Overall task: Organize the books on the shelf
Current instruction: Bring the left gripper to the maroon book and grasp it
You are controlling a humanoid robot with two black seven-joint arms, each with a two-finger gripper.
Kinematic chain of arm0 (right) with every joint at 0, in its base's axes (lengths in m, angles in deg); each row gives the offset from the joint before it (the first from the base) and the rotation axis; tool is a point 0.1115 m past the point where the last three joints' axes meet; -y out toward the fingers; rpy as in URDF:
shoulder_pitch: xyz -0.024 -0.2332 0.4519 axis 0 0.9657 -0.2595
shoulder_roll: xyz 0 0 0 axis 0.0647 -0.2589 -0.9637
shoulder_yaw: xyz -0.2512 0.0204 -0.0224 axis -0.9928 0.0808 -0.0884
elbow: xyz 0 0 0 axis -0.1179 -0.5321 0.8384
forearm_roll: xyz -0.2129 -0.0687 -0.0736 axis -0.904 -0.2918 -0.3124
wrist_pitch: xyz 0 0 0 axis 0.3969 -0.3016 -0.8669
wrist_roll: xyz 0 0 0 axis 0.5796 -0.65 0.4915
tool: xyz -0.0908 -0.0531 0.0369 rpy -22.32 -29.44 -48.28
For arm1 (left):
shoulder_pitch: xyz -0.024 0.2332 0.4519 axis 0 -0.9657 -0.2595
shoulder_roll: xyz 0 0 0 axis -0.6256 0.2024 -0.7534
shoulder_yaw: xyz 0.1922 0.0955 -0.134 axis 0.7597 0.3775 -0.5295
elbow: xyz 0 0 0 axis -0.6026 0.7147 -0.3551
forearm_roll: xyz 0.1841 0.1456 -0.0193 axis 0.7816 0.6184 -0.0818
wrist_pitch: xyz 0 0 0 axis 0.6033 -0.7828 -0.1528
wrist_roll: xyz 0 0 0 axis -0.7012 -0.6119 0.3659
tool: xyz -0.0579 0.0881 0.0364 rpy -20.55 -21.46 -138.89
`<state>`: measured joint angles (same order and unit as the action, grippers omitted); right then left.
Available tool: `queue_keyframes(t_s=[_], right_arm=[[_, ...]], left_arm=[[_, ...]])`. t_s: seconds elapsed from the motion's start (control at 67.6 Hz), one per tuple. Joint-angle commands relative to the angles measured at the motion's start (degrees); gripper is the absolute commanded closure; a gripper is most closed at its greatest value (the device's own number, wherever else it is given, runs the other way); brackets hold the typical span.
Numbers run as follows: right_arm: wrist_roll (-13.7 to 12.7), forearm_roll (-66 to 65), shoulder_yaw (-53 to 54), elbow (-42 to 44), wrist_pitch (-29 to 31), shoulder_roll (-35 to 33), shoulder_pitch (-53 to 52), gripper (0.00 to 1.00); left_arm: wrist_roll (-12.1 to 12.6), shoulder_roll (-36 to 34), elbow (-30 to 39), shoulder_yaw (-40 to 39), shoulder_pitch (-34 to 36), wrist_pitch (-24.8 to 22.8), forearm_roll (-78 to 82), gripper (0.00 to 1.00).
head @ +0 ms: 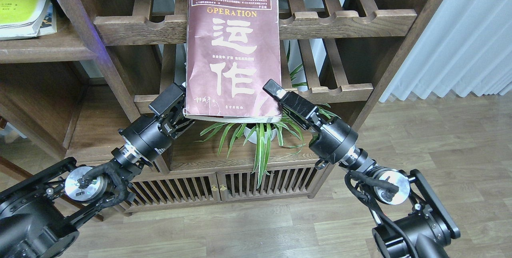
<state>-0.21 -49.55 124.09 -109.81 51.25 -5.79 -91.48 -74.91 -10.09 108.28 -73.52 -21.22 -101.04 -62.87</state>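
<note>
The thick maroon book (234, 54) with big white Chinese characters and "OPERATION" is held in the air, cover towards me, in front of the slatted racks. My right gripper (276, 99) is shut on its lower right corner; only the top finger shows. My left gripper (178, 113) is at the book's lower left corner, jaws apart and straddling it. The yellow-green white-edged book (20, 6) lies on the dark-brown shelf board (44, 50) at the top left. A sliver of another book (49, 20) shows under it; its marking is hidden.
Two slatted racks with notched front rails, an upper one (344, 20) and a lower one (340, 90), stand behind the book. A potted spider plant (256, 134) sits below it on a cabinet with slatted doors (180, 188). White curtain (460, 30) at right, wooden floor (440, 150) below.
</note>
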Motion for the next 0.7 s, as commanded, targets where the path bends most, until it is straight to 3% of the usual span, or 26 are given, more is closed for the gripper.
queue_keyframes(t_s=[0.0, 0.355, 0.681], right_arm=[[0.0, 0.0, 0.1, 0.4, 0.0, 0.0, 0.0, 0.97], [0.0, 0.0, 0.1, 2.1, 0.1, 0.0, -0.1, 0.97], [0.0, 0.0, 0.1, 2.7, 0.2, 0.0, -0.5, 0.97]], left_arm=[[-0.4, -1.3, 0.1, -0.3, -0.9, 0.0, -0.1, 0.0], [-0.7, -3.9, 1.0, -6.8, -5.5, 0.0, -0.1, 0.0], [0.2, -2.6, 3.8, -6.2, -4.7, 0.0, 0.2, 0.02]])
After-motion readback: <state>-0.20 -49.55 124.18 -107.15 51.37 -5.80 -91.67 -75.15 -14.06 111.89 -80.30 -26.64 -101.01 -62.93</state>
